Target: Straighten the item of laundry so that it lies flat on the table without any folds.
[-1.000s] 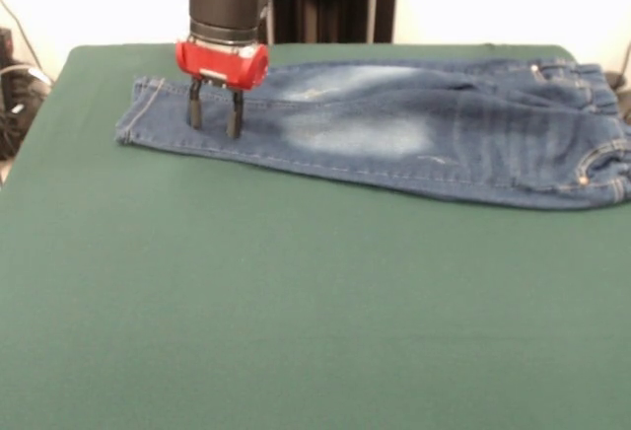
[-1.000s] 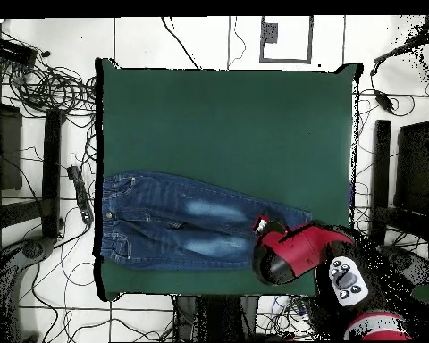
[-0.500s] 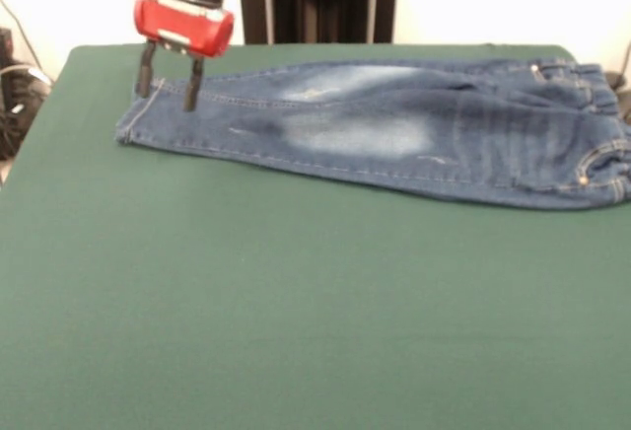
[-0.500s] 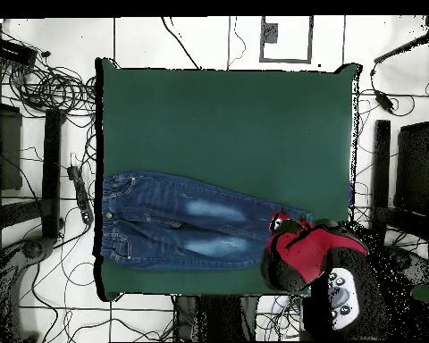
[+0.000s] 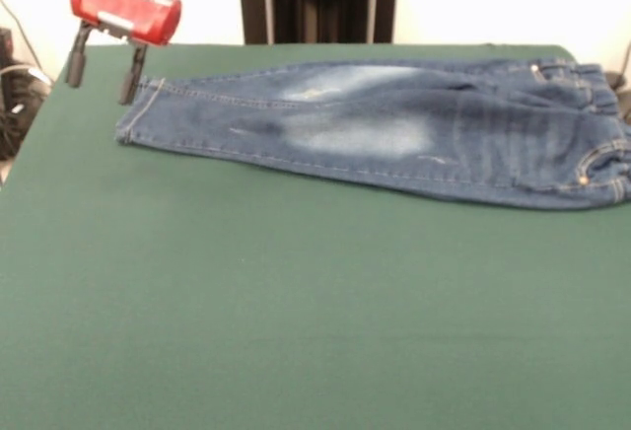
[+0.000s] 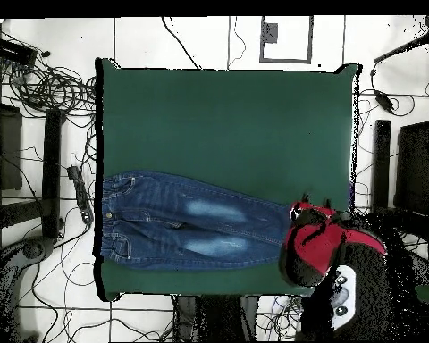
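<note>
My jaws (image 5: 100, 67) hung wide apart w/ nothing between them, up off the bench (image 5: 296, 302), just past the hem end of the jeans (image 5: 394, 129) & clear of the cloth. Jeans lay stretched lengthwise along the bench edge nearest my base, legs together, pale thigh patches up, gathered waistband at the opposite end from me. In the overhead view the waistband (image 6: 111, 219) reached the bench's side edge. Rest of the green top bare.
</note>
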Robot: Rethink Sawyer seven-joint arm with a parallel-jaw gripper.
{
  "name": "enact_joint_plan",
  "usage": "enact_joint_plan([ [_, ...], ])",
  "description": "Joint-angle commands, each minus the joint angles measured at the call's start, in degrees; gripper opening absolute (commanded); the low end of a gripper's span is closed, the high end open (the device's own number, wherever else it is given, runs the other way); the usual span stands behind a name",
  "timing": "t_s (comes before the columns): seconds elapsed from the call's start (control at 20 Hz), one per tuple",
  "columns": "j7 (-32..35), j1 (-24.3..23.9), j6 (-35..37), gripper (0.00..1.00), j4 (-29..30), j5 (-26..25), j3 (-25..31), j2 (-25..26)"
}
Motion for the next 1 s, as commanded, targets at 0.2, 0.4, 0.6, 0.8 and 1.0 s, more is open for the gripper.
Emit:
enact_joint_plan([
  [0.2, -2.3, -2.5, 1.8, 1.00, 3.8, 2.7, 6.6, 5.6],
  [0.4, 0.6, -3.1, 0.9, 1.00, 6.7, 5.4, 7.2, 6.1],
  [0.6, 2.3, -2.9, 1.3, 1.00, 8.1, 8.2, 7.1, 7.2],
  [0.8, 5.3, 0.9, -0.3, 1.00, 8.3, 10.8, 3.1, 9.0],
  [1.0, 6.6, 4.5, -2.4, 1.00, 8.3, 12.8, -0.1, 10.8],
])
